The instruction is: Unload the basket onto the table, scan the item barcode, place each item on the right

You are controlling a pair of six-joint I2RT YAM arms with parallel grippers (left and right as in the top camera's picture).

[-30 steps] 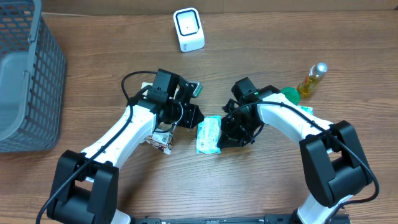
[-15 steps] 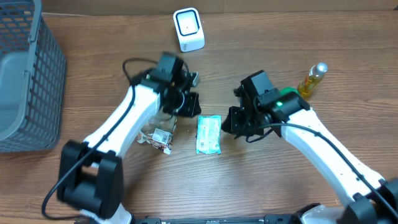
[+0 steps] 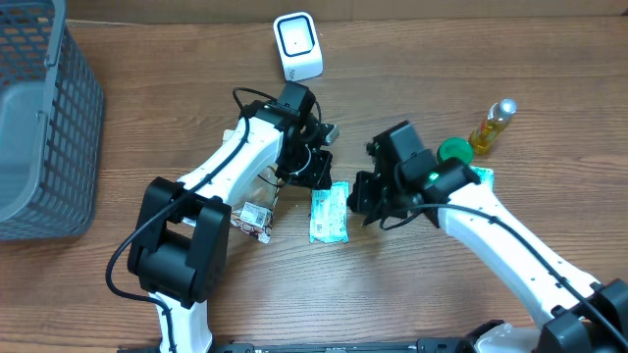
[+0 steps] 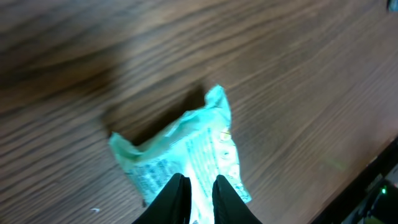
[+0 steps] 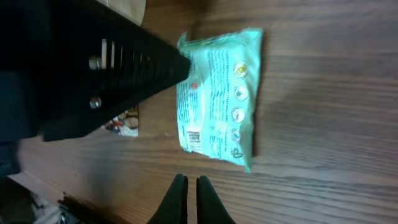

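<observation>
A mint-green packet (image 3: 329,216) lies flat on the wooden table, printed side up, with a small barcode (image 5: 194,138) near one end. My left gripper (image 3: 316,175) is at the packet's far end. In the left wrist view the packet (image 4: 186,143) looks crumpled, and the left gripper (image 4: 199,180) hovers part open above its edge. My right gripper (image 3: 365,201) hovers just right of the packet. In the right wrist view the right gripper (image 5: 188,179) is shut and empty over bare wood, short of the packet (image 5: 217,93). The white scanner (image 3: 297,46) stands at the back.
A grey mesh basket (image 3: 39,127) fills the left edge. A small snack wrapper (image 3: 253,218) lies left of the packet. A yellow bottle (image 3: 494,125) and a green round object (image 3: 453,150) sit at the right, behind the right arm.
The left gripper has stayed near the packet's far end. The right gripper has drawn back off the packet to its right side. The packet has barely shifted.
</observation>
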